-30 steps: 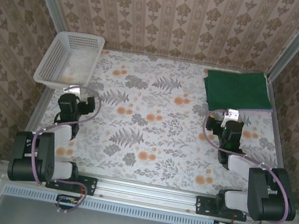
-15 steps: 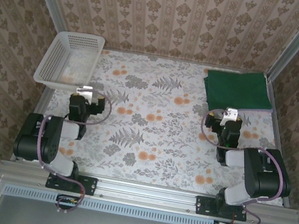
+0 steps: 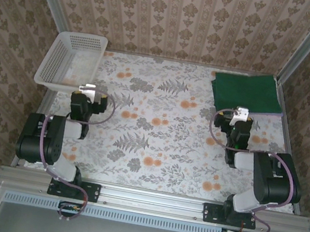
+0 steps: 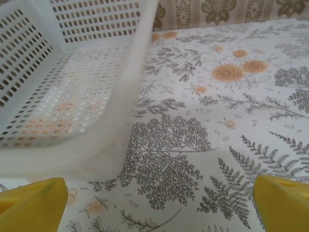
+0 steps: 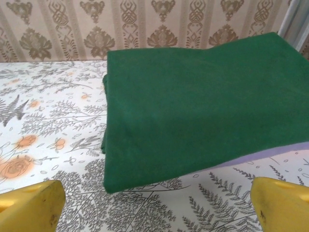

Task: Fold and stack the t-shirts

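I am seeing the dark green t-shirt (image 5: 193, 106) lying folded on top of the lilac t-shirt (image 5: 273, 154), whose edge is peeking out beneath it. The pile is sitting on the floral table (image 3: 157, 134), well apart from the white basket (image 3: 52, 59), in the opposite far corner. My right gripper (image 5: 157, 205) is hovering across from the basket, just short of the pile, while my left gripper (image 4: 157, 205) is hanging just beside the basket's near corner, both gaping fully wide and holding nothing.

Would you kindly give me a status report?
Left gripper open, empty. Right gripper open, empty. Green t-shirt folded atop lilac t-shirt, far right. Basket far left, not obstructing.
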